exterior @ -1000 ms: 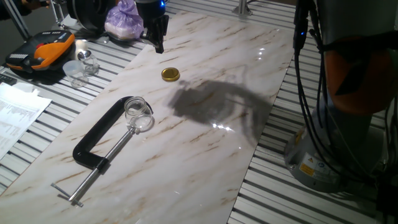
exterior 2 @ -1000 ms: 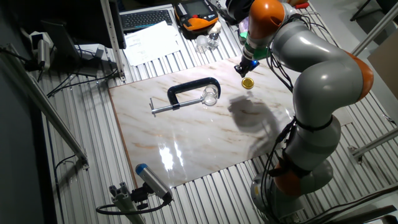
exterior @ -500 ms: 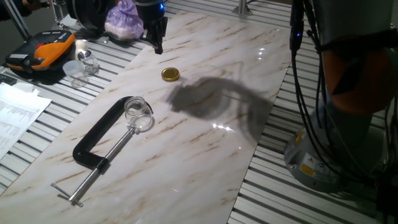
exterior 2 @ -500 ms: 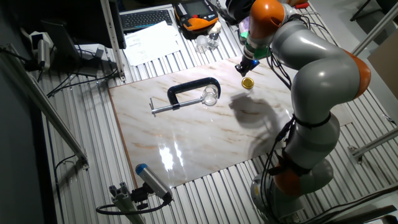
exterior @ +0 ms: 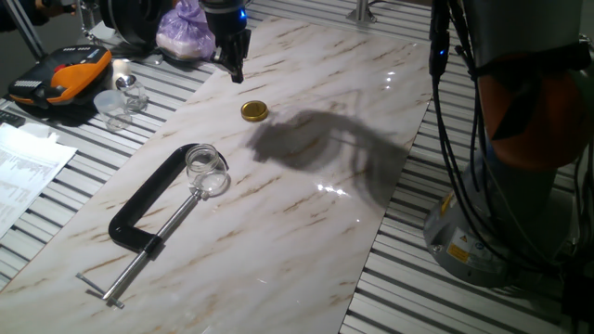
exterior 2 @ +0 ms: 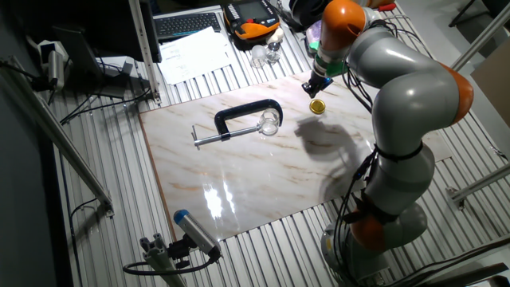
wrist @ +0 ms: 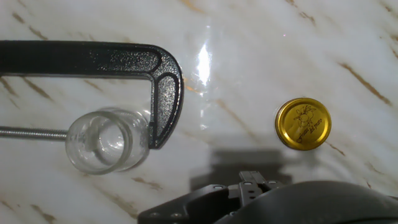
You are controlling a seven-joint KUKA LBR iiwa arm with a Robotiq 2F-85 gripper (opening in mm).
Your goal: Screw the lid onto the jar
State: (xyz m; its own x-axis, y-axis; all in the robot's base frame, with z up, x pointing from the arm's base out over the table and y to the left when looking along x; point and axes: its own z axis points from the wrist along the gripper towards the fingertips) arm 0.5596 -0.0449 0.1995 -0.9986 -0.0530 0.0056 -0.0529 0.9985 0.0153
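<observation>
pincer [exterior: 236, 67] slightly shifted; jar [exterior: 206, 169] upright, mouth up

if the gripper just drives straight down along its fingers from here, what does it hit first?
Most likely bare marble tabletop, not the lid. In both fixed views the gripper hangs above the table just off the lid's edge; the hand view shows the lid off-centre. Depth is unclear, so clipping the rim is possible.

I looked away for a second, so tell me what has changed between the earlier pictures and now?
Almost nothing. The arm shifted slightly; the end effector still hovers near the lid without touching it. The lid, the jar and the clamp stayed put.
</observation>
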